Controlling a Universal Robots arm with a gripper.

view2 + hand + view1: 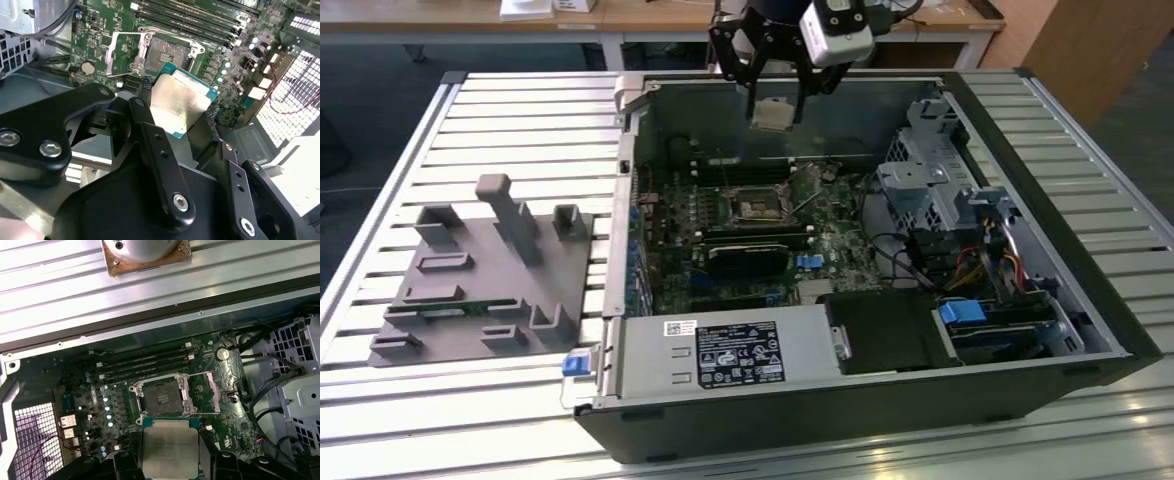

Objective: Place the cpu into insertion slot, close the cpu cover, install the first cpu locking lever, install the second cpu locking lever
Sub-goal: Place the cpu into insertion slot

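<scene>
My gripper point(774, 108) hangs above the open computer case, shut on the cpu point(774, 115), a flat square chip with a pale metal face. In both wrist views the cpu point(182, 102) point(170, 447) sits between the black fingers point(155, 145), clear of the board. Below it, the insertion slot point(758, 207) point(167, 52) point(160, 397) lies uncovered, with a dark centre and a silvery rim. The cpu cover point(202, 392) point(125, 50) is a thin metal frame, swung open beside the slot. I can make out the locking levers.
The case point(1067, 300) lies open on a slatted metal table point(520, 120). A grey fixture block point(487, 270) stands at the exterior view's left. Inside are a power supply point(720, 355), a black card point(747, 255), a drive cage point(934, 190) with cables, and long memory slots point(145, 365).
</scene>
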